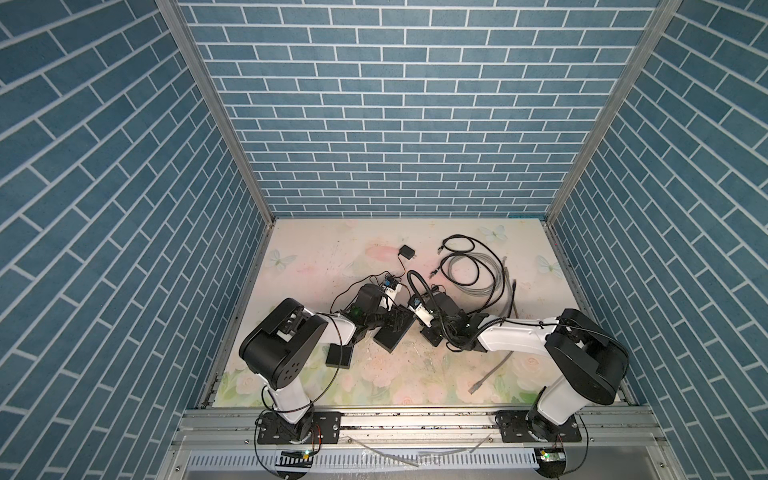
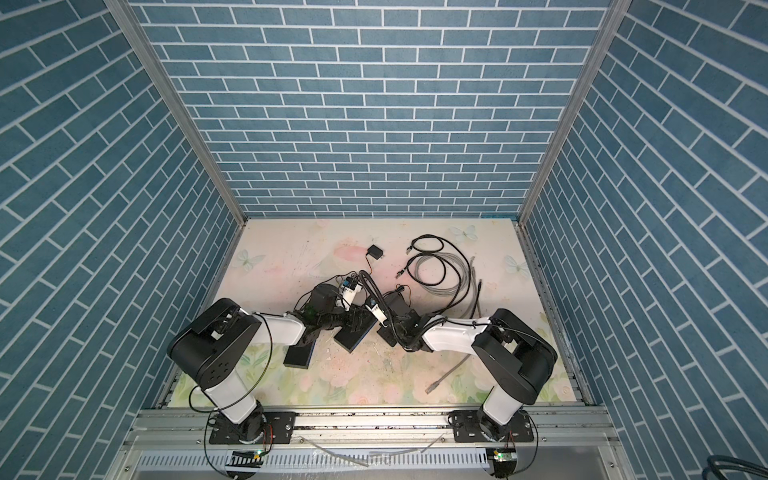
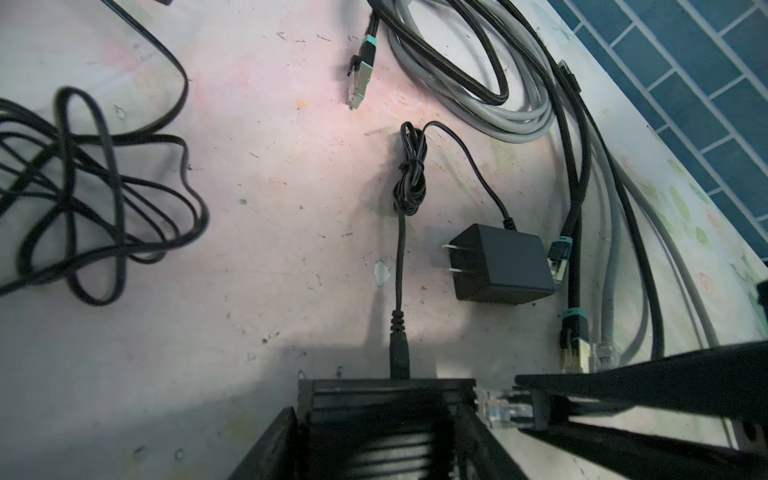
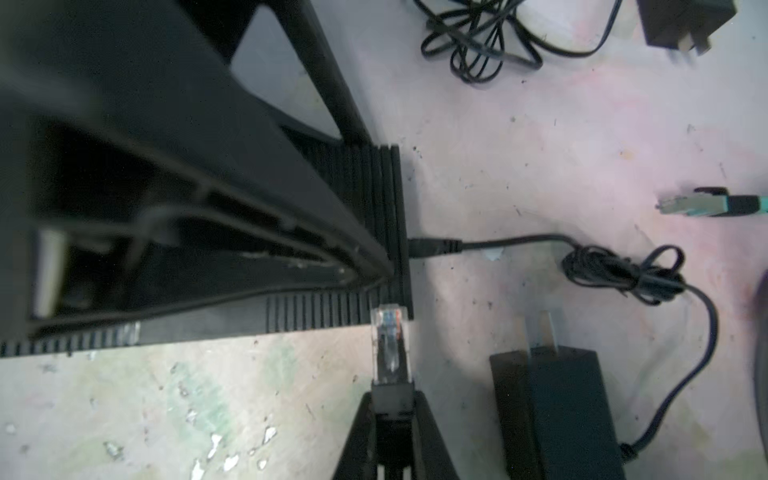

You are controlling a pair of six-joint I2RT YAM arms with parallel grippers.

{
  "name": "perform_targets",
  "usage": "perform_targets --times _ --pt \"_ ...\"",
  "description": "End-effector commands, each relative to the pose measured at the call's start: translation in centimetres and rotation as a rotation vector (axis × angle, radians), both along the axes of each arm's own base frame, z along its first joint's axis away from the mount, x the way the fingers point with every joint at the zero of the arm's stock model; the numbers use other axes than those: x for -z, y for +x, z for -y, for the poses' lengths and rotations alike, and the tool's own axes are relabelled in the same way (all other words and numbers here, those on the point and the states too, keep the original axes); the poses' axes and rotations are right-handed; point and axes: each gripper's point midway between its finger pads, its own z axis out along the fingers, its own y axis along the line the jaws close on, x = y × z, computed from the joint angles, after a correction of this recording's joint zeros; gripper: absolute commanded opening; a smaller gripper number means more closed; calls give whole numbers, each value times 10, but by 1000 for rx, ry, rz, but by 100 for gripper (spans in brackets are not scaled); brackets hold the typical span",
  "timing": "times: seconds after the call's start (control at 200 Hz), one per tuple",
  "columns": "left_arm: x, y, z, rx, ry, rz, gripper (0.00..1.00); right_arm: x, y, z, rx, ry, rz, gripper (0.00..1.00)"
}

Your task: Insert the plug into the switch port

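Observation:
The switch [image 3: 386, 395] is a flat black ribbed box, and my left gripper [image 3: 380, 419] is part open around it, one jaw along each long side. In both top views it lies mid-table [image 1: 392, 337] [image 2: 352, 334]. My right gripper [image 4: 392, 399] is shut on the black boot of the clear plug [image 4: 390, 345]. The plug's tip meets the switch's side wall [image 4: 332, 309] near the corner. The port is hidden, so I cannot tell how deep the plug sits. The left wrist view shows the plug [image 3: 496, 409] side-on, held by the right gripper [image 3: 528, 407].
A black power adapter [image 3: 503, 266] lies beside the switch, with its barrel connector [image 3: 400, 353] plugged into the switch's end. Coiled grey and black cables [image 1: 469, 270] lie at the back right. Another black box [image 1: 338, 355] sits near the left arm. A loose grey cable end [image 1: 484, 376] lies front right.

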Motion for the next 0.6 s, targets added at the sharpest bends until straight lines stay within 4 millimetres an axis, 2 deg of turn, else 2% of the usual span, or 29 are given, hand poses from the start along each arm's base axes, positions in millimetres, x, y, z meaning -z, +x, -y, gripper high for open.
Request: perform_targets --times 0.0,0.35,0.595 --pt "6 -10 -1 17 -3 -37 60 -3 -7 1 19 28 -33 0" --pt "2 -4 -3 -9 -7 -20 60 8 -24 19 55 14 -101 0" --pt "0 -1 -2 -12 -20 -11 60 16 -26 13 43 6 -128 0"
